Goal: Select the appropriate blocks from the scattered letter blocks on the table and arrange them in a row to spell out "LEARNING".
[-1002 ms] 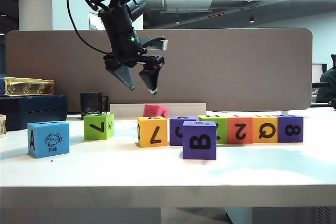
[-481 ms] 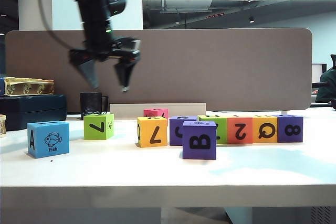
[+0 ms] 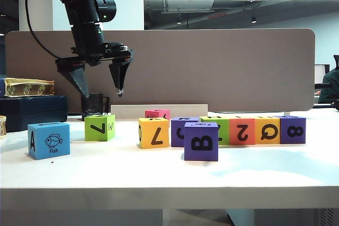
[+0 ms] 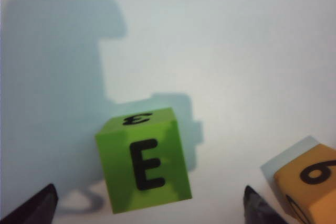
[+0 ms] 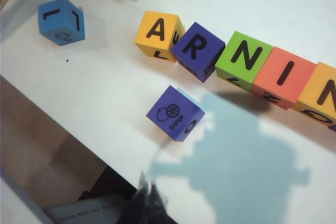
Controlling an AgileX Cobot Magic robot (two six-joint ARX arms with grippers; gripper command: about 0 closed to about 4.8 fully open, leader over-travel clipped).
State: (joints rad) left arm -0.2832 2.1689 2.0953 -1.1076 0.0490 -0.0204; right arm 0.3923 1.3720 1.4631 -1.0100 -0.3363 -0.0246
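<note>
My left gripper (image 3: 99, 82) hangs with jaws spread wide and empty above the small matte green letter block (image 3: 99, 127), well clear of the plain white table (image 3: 159, 175). To its right, yellow-orange, purple, green, red-pink and orange blocks (image 5: 239, 59) form a touching row. My right gripper (image 5: 147, 199) appears pressed together, holding nothing.

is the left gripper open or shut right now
Open: the left gripper hangs above the green E block, fingertips wide apart, nothing between them.
</note>
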